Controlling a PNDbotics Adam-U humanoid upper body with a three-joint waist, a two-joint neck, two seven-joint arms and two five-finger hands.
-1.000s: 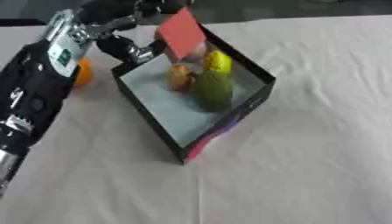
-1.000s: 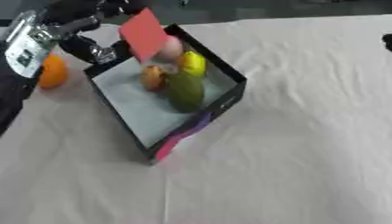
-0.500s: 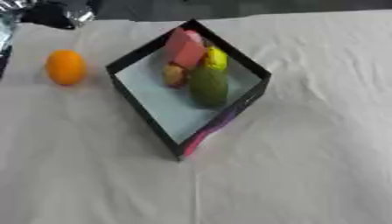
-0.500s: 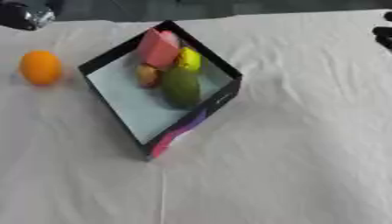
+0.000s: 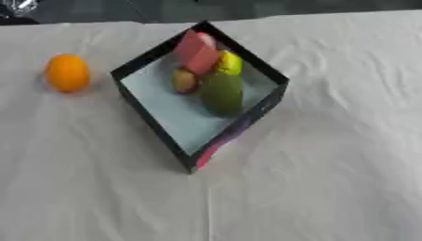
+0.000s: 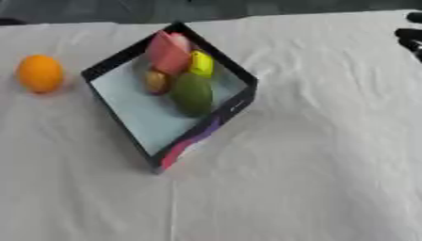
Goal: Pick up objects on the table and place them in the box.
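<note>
White cloth covers the tabletop (image 5: 329, 179), creased, no bare surface visible.

Black box (image 5: 276, 96), open-topped, pale floor, sits turned like a diamond: one corner points to the far edge, the opposite corner points toward the near edge. It is about square. Pink and purple print on the near right outer wall.

Inside, all crowded into the far half:
- pink block (image 5: 196, 51), leaning against the far corner, long axis running from upper left down to lower right, tilted rather than flat.
- yellow piece (image 5: 229, 63), just right of the pink block, touching it.
- small brown rounded piece (image 5: 184, 80), below the pink block.
- green oblong fruit (image 5: 222, 92), long axis roughly far to near, lying beside the brown piece and under the yellow one.

Orange fruit (image 5: 67, 72) lies on the cloth outside the box, well left of it, long axis roughly left to right in view.

Left hand (image 5: 16, 6): only a silvery scrap at the upper left corner, far behind the orange; cannot tell how its fingers stand.

Right hand (image 6: 409, 38): dark fingertips at the right edge of the right eye view, well apart from the box to its right; fingers' state cannot be told.
</note>
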